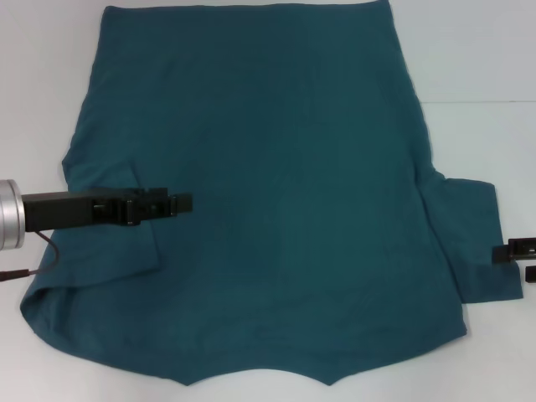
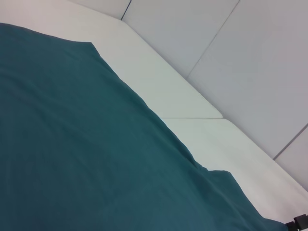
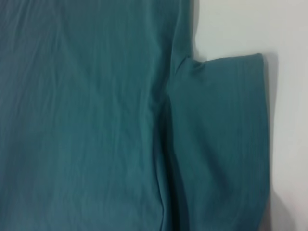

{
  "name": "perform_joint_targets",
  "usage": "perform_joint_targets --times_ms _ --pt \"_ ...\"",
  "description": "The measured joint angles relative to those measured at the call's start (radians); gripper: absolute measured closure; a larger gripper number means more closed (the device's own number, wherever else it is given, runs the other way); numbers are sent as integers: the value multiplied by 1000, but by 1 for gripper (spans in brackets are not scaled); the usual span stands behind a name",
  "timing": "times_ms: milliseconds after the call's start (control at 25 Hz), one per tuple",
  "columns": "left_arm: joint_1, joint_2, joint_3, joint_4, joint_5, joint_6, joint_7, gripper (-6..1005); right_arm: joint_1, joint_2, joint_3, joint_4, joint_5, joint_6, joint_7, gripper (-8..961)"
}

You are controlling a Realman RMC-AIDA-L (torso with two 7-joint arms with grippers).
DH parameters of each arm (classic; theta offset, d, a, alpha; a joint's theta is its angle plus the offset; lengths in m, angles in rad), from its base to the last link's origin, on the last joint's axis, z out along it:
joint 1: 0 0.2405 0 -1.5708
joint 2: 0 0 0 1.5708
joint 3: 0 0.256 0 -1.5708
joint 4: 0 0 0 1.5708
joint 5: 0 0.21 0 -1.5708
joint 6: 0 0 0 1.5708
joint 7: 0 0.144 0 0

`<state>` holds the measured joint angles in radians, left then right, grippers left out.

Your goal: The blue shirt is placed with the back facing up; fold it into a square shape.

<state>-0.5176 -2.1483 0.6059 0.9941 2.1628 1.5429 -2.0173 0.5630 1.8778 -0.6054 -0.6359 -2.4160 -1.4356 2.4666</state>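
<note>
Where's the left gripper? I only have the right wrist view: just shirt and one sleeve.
Observer: In the head view the left gripper is over the shirt, above its left sleeve.
Operator: Is that sleeve spread flat like the one I see?
Observer: No. It lies folded in over the body. The right sleeve is spread out on the table.
Operator: And the right gripper?
Observer: The right gripper is at the right sleeve's outer edge, near the head view's right border.
</note>
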Motion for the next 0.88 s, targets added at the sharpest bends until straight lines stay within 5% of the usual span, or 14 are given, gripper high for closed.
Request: perform_joint_targets --times_ms 880 --pt "3 0 0 -2 -19 -21 2 398 31 24 9 23 8 37 -2 42"
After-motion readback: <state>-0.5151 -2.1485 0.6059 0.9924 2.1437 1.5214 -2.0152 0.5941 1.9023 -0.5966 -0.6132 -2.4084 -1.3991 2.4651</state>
